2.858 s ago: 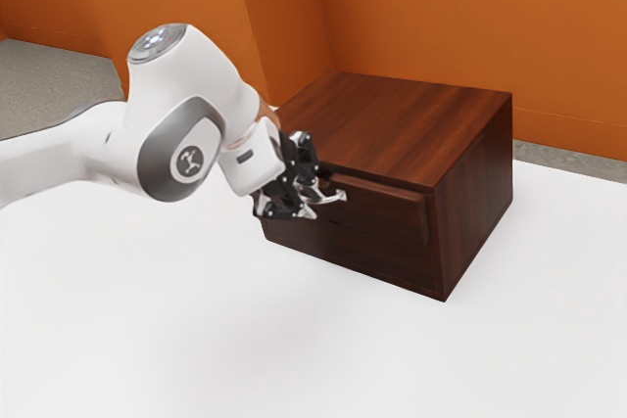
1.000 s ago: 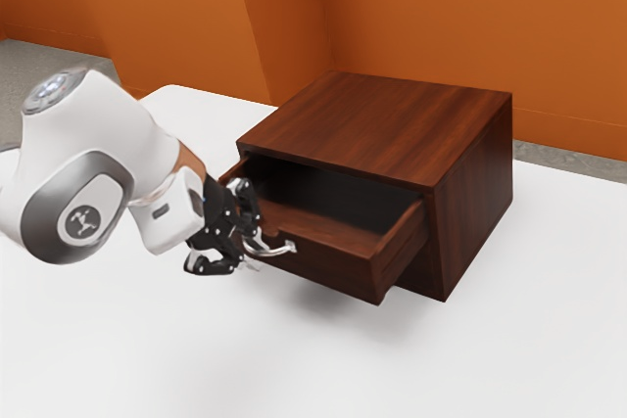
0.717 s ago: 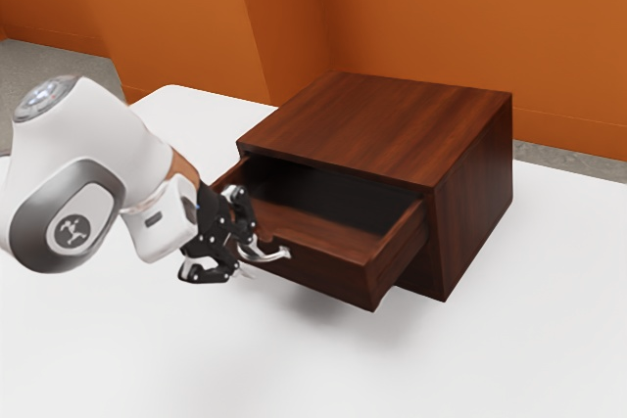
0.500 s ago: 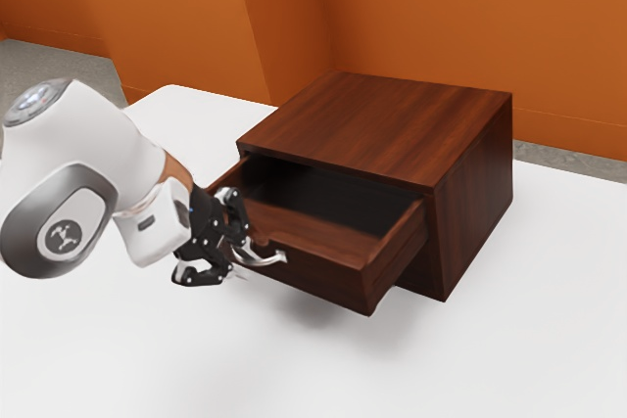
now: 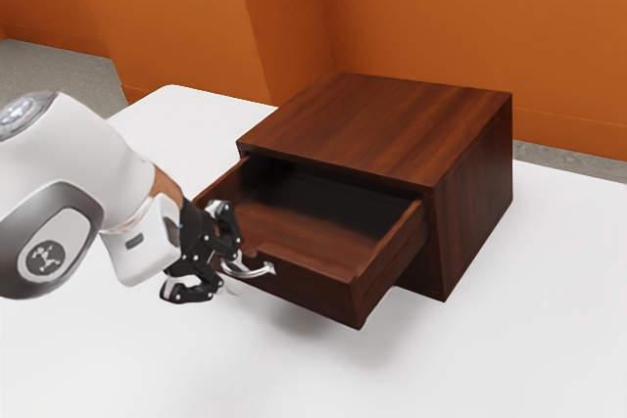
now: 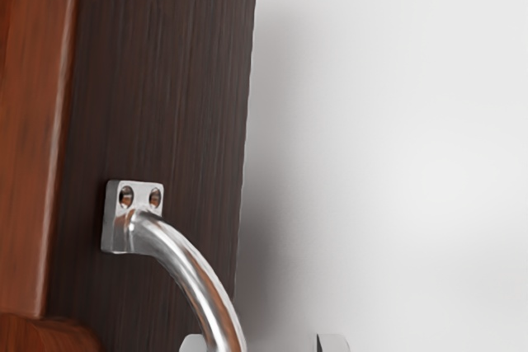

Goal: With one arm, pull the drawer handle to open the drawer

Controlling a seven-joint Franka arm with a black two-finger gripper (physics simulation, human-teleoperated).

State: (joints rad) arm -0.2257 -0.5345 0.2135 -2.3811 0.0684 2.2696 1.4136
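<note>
Gripper [image 5: 209, 266] first: it sits at the metal handle [image 5: 247, 268], at the end of it toward the exterior view's left. Whether it is clamped on the bar or only hooked round it, I cannot tell. Just beyond my hand the handle curves away as a bright bow, fixed to the dark drawer front [image 6: 157, 80] by a small square plate with two screws. It looks stiff and smooth, so I judge that it will not bend but could slip. The best place to hold is the middle of the bow, gripped across the bar, with the pull straight out along the drawer's run and not sideways. The drawer [image 5: 323, 232] is a wooden box, probably of some weight but free to slide, and a skewed pull might jam it. It stands well out of the cabinet [image 5: 392, 124] with its inside open to view, so the task looks largely done. Farther off, the cabinet rests on the white table [image 5: 509, 340], and the orange wall [image 5: 441, 7] rises behind it.
</note>
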